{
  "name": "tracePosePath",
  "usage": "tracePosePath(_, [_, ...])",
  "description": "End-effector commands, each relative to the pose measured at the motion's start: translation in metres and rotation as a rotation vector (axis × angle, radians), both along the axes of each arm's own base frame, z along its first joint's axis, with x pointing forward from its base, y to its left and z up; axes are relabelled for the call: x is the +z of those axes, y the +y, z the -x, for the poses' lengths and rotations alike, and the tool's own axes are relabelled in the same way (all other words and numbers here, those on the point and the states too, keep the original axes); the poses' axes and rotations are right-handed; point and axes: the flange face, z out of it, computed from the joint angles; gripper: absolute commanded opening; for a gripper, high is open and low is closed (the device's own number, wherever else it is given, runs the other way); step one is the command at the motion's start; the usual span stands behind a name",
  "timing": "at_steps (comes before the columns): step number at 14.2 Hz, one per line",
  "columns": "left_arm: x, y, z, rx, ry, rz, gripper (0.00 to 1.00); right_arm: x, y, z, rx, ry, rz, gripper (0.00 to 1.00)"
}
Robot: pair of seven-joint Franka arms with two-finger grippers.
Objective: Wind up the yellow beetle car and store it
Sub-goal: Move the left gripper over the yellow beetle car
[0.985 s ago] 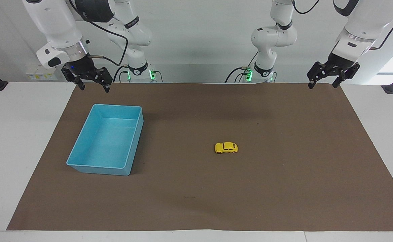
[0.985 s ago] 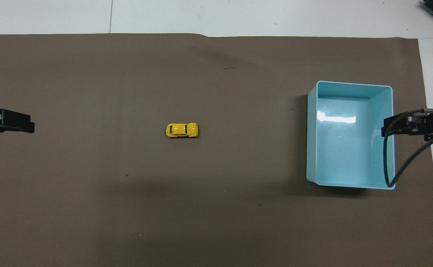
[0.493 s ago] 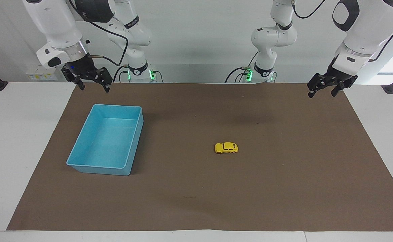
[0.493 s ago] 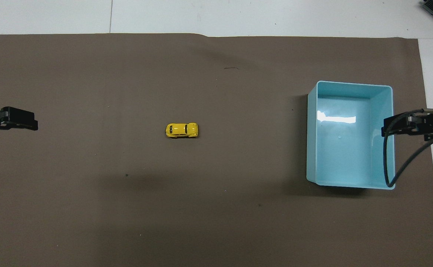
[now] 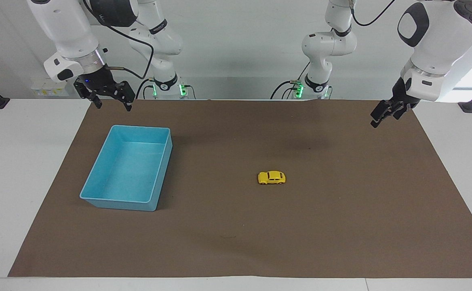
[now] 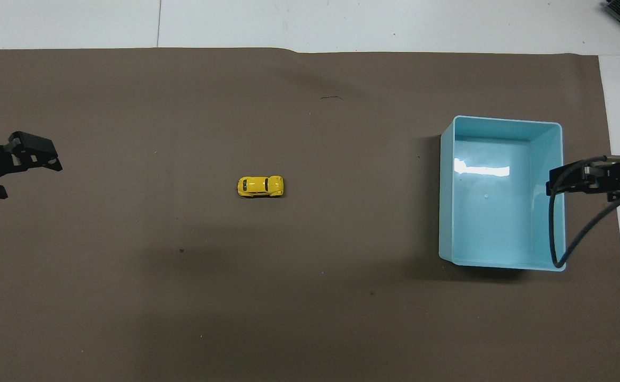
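Note:
The yellow beetle car point(image 5: 272, 178) stands on its wheels near the middle of the brown mat, and it also shows in the overhead view point(image 6: 260, 186). The blue bin point(image 5: 160, 161) sits empty toward the right arm's end of the table, also seen from overhead point(image 6: 501, 121). My left gripper point(image 5: 384, 116) is open and empty, up in the air over the mat's edge at the left arm's end point(image 6: 20, 175), well away from the car. My right gripper point(image 5: 113, 103) is open and empty, waiting above the mat's edge beside the bin point(image 6: 565, 183).
The brown mat point(image 5: 341, 226) covers most of the white table point(image 5: 17, 169). A black cable point(image 6: 570, 239) hangs from the right gripper over the bin's edge.
My left gripper has turned about its wrist and dropped slightly, moving a little inward over the mat. The right arm, the car and the bin have not moved.

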Motion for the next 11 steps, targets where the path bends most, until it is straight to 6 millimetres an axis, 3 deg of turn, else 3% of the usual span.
tracePosePath(1, [-0.006,0.001,0.000,0.174,-0.009,0.016,1.00,0.002,-0.003,-0.002,0.016,0.002,-0.026,1.00])
tracePosePath(11, [-0.039,-0.028,-0.034,0.874,-0.047,0.081,1.00,0.002,-0.002,-0.002,0.016,0.002,-0.027,1.00])
